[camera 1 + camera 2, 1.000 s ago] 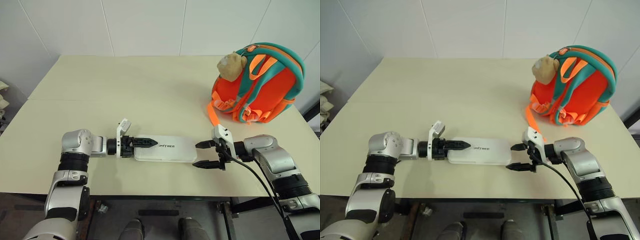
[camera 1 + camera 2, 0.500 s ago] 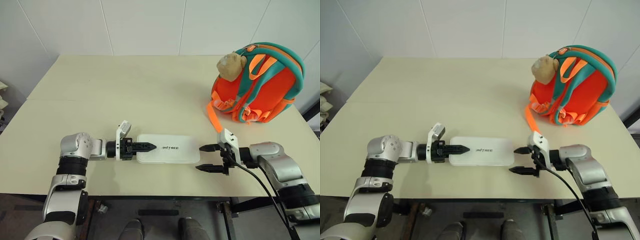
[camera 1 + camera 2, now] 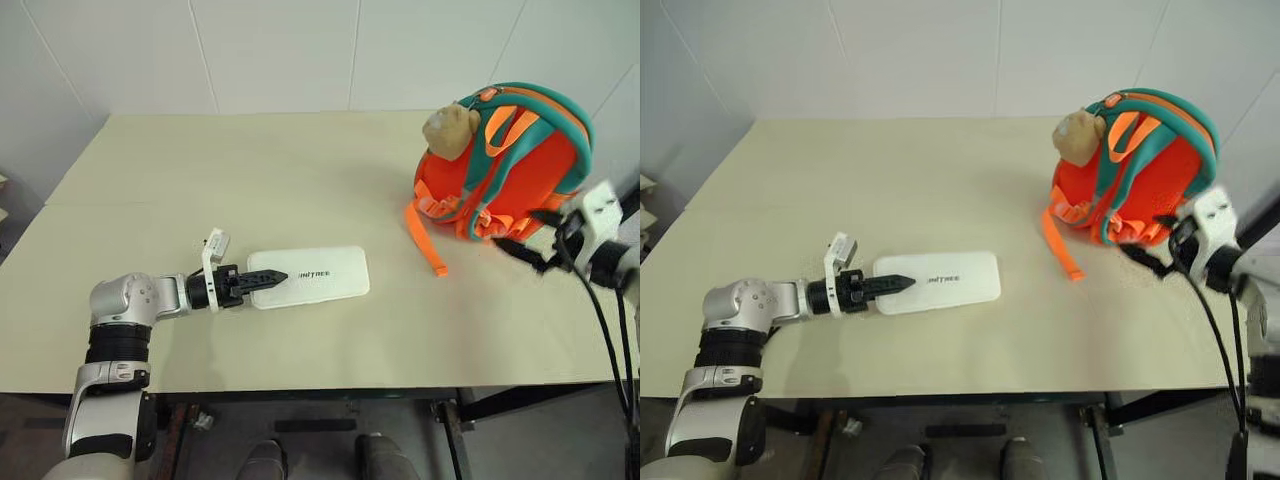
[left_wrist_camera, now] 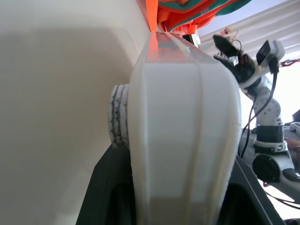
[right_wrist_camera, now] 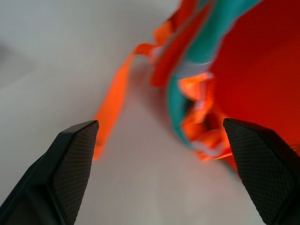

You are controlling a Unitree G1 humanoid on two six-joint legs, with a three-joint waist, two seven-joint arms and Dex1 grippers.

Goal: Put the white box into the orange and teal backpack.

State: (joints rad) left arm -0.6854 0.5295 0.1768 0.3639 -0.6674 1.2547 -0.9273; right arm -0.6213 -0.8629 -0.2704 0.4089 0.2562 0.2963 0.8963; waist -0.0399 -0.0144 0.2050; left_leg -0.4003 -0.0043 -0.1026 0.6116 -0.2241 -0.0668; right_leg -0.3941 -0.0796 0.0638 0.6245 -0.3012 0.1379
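**Box gripped at one end, free arm raised toward the backpack**

The white box (image 3: 308, 277) is held just above the table (image 3: 250, 170), lettering up, near the front edge and left of centre. The left gripper (image 3: 262, 280) is closed over its near end, one black finger lying along the top face; the left wrist view looks straight down the box's narrow edge, with a finger on each side of it. A grip at the end leaves the rest of the case free to be steered lengthwise into an opening. The orange and teal backpack (image 3: 520, 165) stands upright at the far right of the table, well apart from the box, plush head on its upper left and an orange strap (image 3: 424, 238) trailing onto the tabletop. The right gripper (image 3: 1150, 252) hangs just beside the backpack's lower right flank, fingers spread wide and holding nothing; its wrist view looks between the splayed fingertips at the strap and teal trim. This placement suggests the free arm is meant to steady or open the bag while the other brings the box across.
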